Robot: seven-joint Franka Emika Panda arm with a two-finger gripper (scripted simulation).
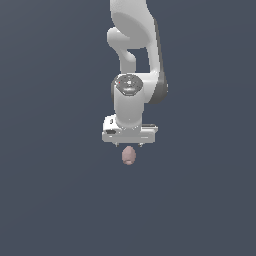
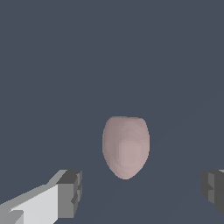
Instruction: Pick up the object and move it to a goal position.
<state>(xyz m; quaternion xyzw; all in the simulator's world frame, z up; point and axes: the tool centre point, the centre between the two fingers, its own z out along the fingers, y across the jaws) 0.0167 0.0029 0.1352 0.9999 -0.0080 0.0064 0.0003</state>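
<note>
- Your white arm [image 1: 134, 60] hangs down from the top of the exterior view, wrist pointing straight down.
- Your tool [image 2: 142, 192] is spread wide, nothing touching either fingertip.

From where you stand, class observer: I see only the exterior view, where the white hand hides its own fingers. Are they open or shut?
Observer: Open. In the wrist view the gripper has its two grey fingertips far apart.
Operator: Do they touch the egg?
Observer: No. The pink egg shows clear floor between it and each fingertip.
Operator: Which fingertip is it nearer?
Observer: The one on the white finger; the gap to the other is wider.
</note>
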